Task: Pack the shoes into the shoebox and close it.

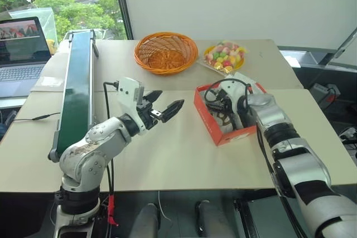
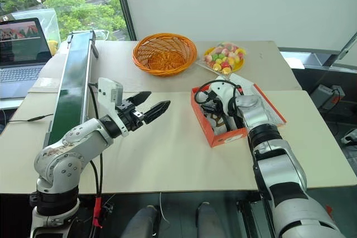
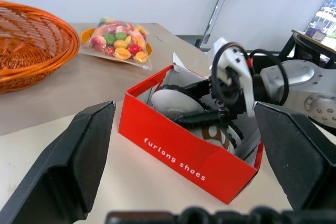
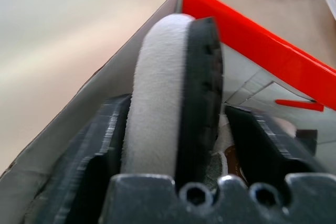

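The red shoebox (image 1: 237, 136) stands open on the table at the right, its lid (image 2: 269, 103) folded back on the right side. The light-grey shoes lie inside it. One shoe (image 4: 157, 103) stands on its edge, dark sole to one side, between the fingers of my right gripper (image 1: 226, 107), which reaches down into the box. The jaws stand apart, with a slim gap between the sole and one finger (image 4: 262, 140). Another shoe (image 3: 170, 103) rests beside it. My left gripper (image 1: 168, 101) hovers open and empty over the table, left of the box and pointing at it.
An orange wicker basket (image 1: 165, 52) and a bag of coloured sweets on a yellow plate (image 1: 223, 57) sit behind the box. A long green conveyor (image 1: 76, 82) runs along the left side, with a laptop (image 1: 21, 48) beyond it.
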{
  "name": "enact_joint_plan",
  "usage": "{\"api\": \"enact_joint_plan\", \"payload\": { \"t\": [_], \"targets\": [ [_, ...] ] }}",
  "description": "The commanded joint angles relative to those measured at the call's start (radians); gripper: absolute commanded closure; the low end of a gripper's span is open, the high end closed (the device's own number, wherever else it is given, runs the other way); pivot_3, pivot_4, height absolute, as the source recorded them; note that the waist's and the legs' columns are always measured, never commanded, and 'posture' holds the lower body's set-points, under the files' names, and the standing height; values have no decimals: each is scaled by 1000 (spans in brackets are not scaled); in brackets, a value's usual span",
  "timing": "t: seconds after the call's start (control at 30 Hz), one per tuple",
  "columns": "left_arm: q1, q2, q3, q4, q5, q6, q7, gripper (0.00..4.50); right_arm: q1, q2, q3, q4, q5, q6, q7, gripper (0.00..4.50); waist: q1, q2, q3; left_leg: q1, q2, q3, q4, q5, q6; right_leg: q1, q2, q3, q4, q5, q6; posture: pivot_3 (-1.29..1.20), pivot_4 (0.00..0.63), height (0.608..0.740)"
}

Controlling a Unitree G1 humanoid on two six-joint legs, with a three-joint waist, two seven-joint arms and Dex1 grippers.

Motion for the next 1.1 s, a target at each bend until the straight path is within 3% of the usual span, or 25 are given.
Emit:
{"api": "enact_joint_plan", "payload": {
  "t": [0.03,0.4,0.6,0.83,0.87,1.1],
  "targets": [
    [-23,-2,-9,-19,3,-21,-8,0,-10,-18,-23,-111,-6,13,12,68,0,0,0,0,0,0,0,0,0,0,0,0,0,0,0,0,150,740],
    [-36,-11,-27,7,15,-36,-20,0,-16,-98,-110,-646,106,374,95,68,2,0,0,-1,0,0,0,0,0,-1,0,0,1,0,0,0,150,740],
    [-43,-4,-29,22,27,-42,-36,0,81,-190,-49,-716,62,346,161,1749,7,0,0,0,0,-1,0,0,0,0,0,-1,0,0,0,0,150,740],
    [-50,0,-26,25,32,-43,-44,0,126,-166,-13,-490,-6,151,118,4239,-4,0,0,0,0,0,1,0,0,-1,0,0,1,0,0,0,150,740],
    [-50,0,-25,24,33,-42,-44,0,122,-161,-11,-470,-11,137,117,4430,-5,0,0,0,0,0,1,0,0,-1,0,0,1,0,0,0,150,740],
    [-42,2,-18,9,32,-35,-33,0,75,-109,8,-328,-45,44,110,4430,-1,0,0,0,0,0,1,0,0,0,0,0,1,0,0,0,150,740]
  ]
}}
